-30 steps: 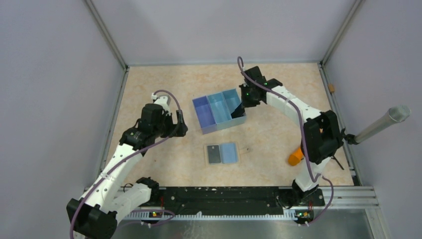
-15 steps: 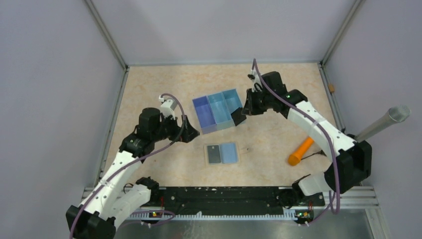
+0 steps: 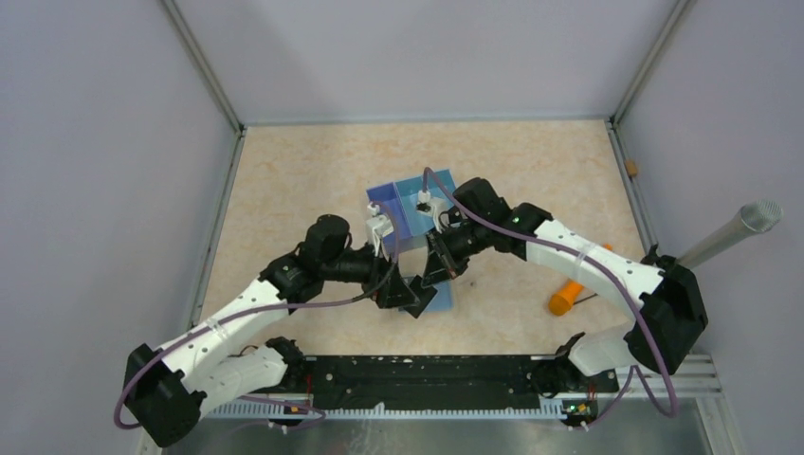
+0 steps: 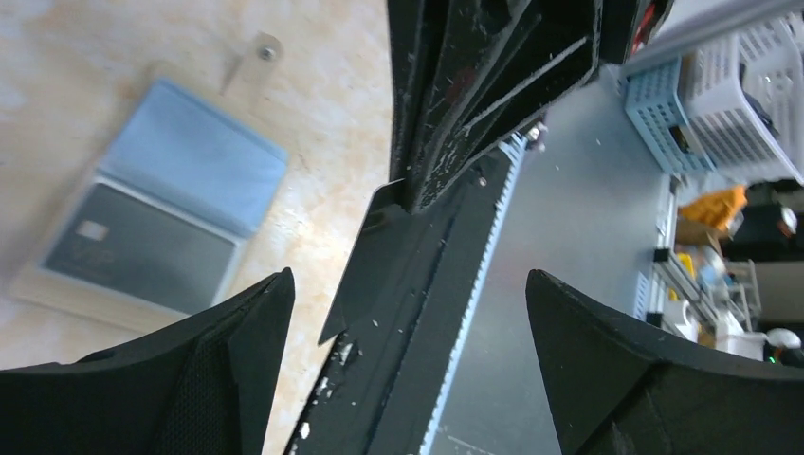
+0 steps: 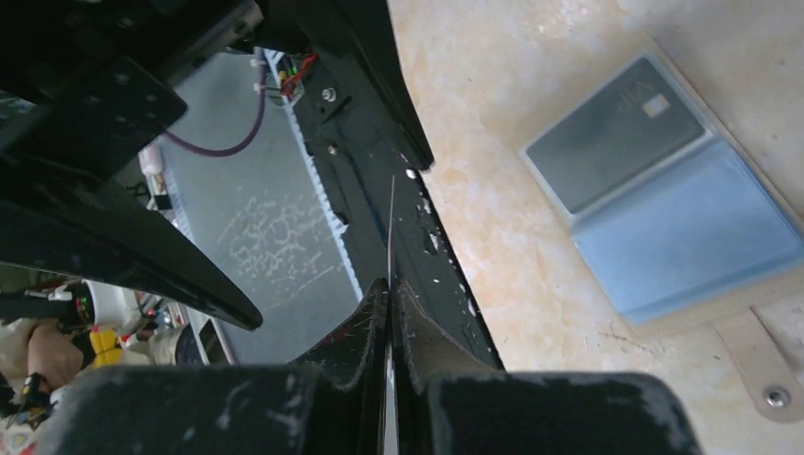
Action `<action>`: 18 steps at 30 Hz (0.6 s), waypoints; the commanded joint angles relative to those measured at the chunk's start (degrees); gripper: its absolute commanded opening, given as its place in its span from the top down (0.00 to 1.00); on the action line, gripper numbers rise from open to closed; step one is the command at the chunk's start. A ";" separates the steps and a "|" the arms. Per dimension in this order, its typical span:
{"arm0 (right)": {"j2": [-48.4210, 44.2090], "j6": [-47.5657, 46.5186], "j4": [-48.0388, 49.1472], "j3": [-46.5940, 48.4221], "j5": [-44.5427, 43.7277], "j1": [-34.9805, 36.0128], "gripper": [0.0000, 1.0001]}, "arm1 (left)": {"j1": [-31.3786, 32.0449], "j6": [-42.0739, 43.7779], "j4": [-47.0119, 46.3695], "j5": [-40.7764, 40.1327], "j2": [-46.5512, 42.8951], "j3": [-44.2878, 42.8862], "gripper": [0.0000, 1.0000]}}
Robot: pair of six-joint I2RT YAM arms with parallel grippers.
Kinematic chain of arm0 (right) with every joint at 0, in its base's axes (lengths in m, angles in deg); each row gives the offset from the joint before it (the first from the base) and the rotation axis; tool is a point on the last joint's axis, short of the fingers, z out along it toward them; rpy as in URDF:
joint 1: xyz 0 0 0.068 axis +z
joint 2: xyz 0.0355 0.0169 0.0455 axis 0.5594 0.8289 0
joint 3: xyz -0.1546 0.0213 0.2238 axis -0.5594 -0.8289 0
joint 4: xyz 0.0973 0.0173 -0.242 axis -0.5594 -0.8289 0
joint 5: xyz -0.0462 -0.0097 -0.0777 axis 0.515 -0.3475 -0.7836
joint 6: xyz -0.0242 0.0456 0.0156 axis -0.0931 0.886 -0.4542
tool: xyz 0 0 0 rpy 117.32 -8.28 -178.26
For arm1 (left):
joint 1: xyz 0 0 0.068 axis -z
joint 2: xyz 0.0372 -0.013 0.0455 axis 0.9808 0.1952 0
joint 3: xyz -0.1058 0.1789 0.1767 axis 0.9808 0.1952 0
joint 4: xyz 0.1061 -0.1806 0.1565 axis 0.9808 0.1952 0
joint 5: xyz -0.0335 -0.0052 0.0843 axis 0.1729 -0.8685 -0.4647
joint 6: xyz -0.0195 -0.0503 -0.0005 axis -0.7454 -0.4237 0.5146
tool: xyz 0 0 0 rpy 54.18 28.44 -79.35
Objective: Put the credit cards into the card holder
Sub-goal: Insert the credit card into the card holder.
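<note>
Seemingly a handover: right jaws are pinching a thin credit card point(image 5: 391, 227); gaping left jaws should clamp next.

card holder point(image 5: 664, 190) was tan | credit card point(image 5: 614, 136) dark grey | tray point(image 3: 410, 204) blue | tabletop point(image 3: 284, 190) beige, mottled | cylinder point(image 3: 566, 297) orange

Soft, even overhead light keeps the table point(image 3: 284, 190) bright, with only faint shadows under the arms. At the bottom of their wrist views the left gripper point(image 4: 408, 275) and right gripper point(image 5: 389, 289) loom dark, underexposed and blurred; the credit card point(image 5: 390, 227), edge-on, shows as a thin pale line.
</note>
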 commanded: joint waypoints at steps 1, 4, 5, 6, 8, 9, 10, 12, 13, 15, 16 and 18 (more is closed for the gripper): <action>-0.24 -2.09 4.30 0.54 7.98 0.48 1.00 | 3.07 0.01 -2.80 5.81 1.15 0.36 0.12; -0.49 -2.71 4.25 0.94 8.56 0.53 1.00 | 3.64 -1.19 -3.87 8.49 1.03 1.07 0.39; -0.46 -2.91 4.20 0.91 8.67 0.49 1.00 | 3.68 -1.93 -4.77 9.45 0.94 1.53 0.47; -0.46 -3.14 4.23 0.96 8.96 0.48 1.00 | 3.75 -2.64 -5.55 10.07 0.82 2.32 0.56; -0.62 -3.39 4.67 0.84 9.89 0.47 1.00 | 3.96 -3.36 -5.99 10.16 0.88 2.85 0.66; -0.83 -3.35 5.05 0.71 10.18 0.52 1.00 | 4.06 -3.50 -5.73 10.18 1.11 2.90 0.72; -0.94 -3.32 5.30 0.61 10.34 0.51 1.00 | 4.22 -3.67 -5.69 10.40 1.31 2.87 0.77; -1.27 -3.20 5.76 0.56 10.58 0.52 1.00 | 4.45 -4.15 -6.04 10.65 1.65 3.11 0.87; -1.51 -2.97 6.01 0.57 10.59 0.47 1.00 | 4.47 -4.62 -6.58 10.59 1.73 3.55 0.96; -2.31 -2.02 7.03 -0.04 9.98 0.47 1.00 | 4.47 -6.74 -9.30 9.96 1.45 5.08 1.00; -2.75 -1.49 7.82 -0.54 9.63 0.47 1.00 | 4.47 -8.46 -11.66 9.85 1.11 6.30 1.00; -4.04 -0.29 9.58 -1.84 8.12 0.17 0.96 | 4.47 -12.65 -18.20 8.95 -0.09 9.41 1.00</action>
